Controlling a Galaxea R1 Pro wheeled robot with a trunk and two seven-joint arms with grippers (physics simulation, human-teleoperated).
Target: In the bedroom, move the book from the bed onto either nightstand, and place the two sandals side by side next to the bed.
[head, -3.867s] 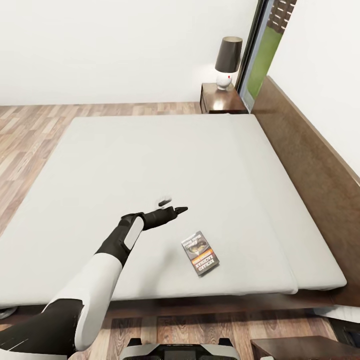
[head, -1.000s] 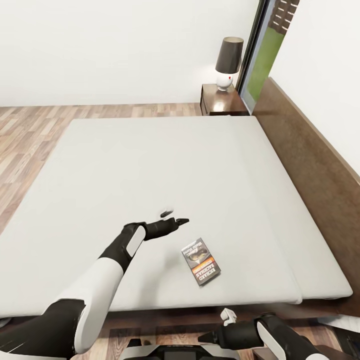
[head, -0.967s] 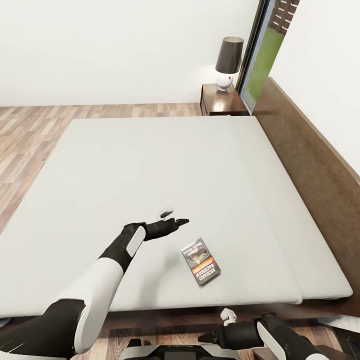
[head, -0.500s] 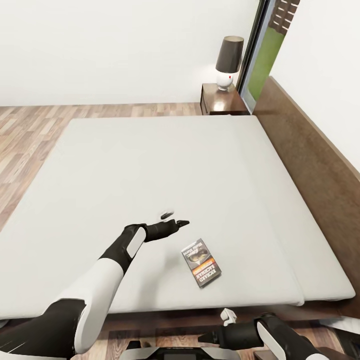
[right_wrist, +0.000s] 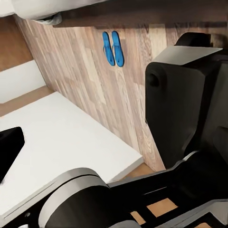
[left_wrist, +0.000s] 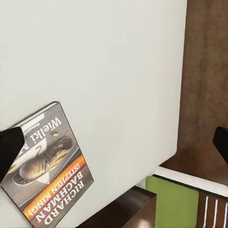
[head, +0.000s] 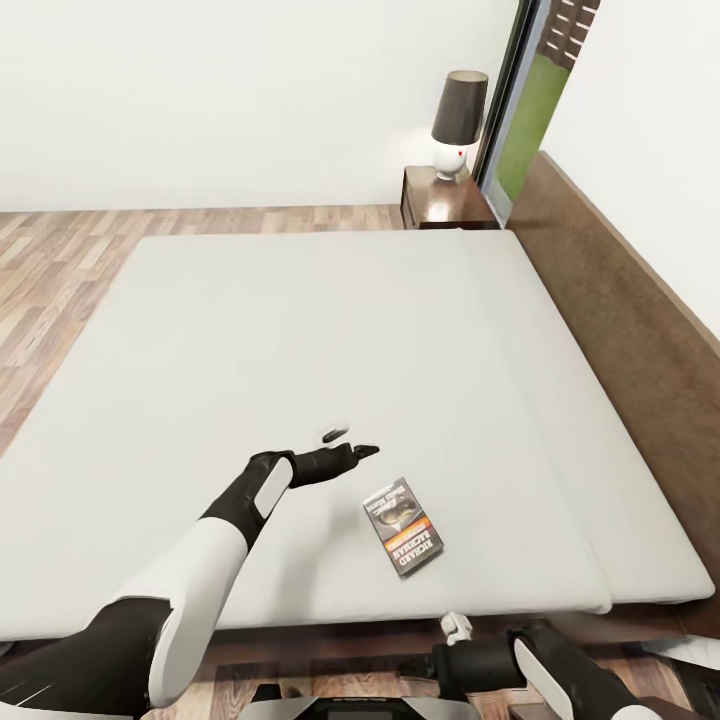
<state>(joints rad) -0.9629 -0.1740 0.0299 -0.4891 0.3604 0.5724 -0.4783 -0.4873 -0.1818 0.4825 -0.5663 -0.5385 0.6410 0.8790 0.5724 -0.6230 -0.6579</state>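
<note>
While the bed (head: 300, 330) spreads bare mattress beyond the jaws, left gripper (head: 346, 444), jaws apart, hovers just beside the book (head: 403, 526) lying near the bed's near edge; right gripper (head: 448, 640), jaw state indiscernible; sandals (right_wrist: 113, 48) paired on floor.
</note>
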